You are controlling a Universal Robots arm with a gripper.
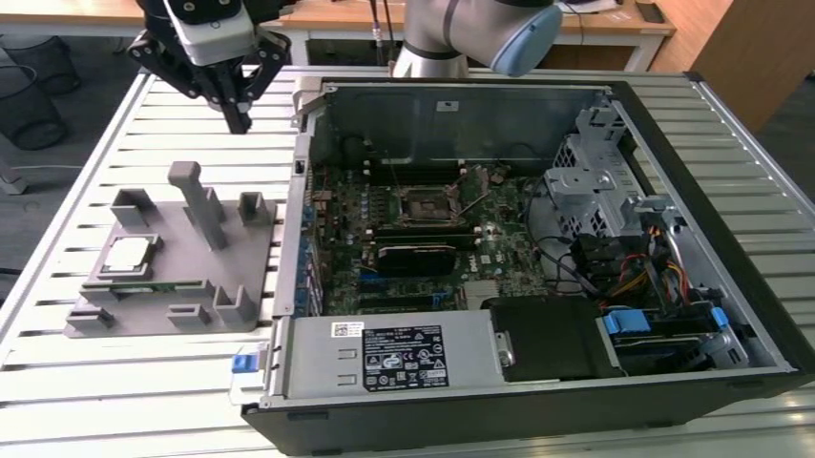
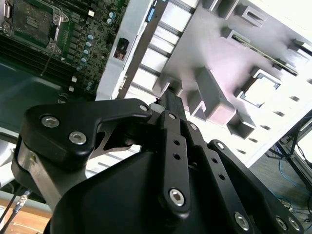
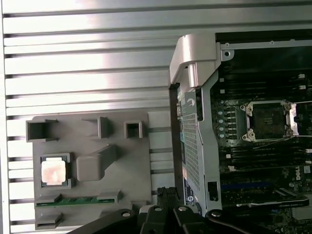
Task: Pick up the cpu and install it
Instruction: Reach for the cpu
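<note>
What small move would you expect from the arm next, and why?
Probably a sideways shift to hang over the cpu. The gripper is shut and empty above the table, apart from the grey fixture where the cpu lies untouched.

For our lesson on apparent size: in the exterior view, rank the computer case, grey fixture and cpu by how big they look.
Largest to smallest:
computer case
grey fixture
cpu
</note>
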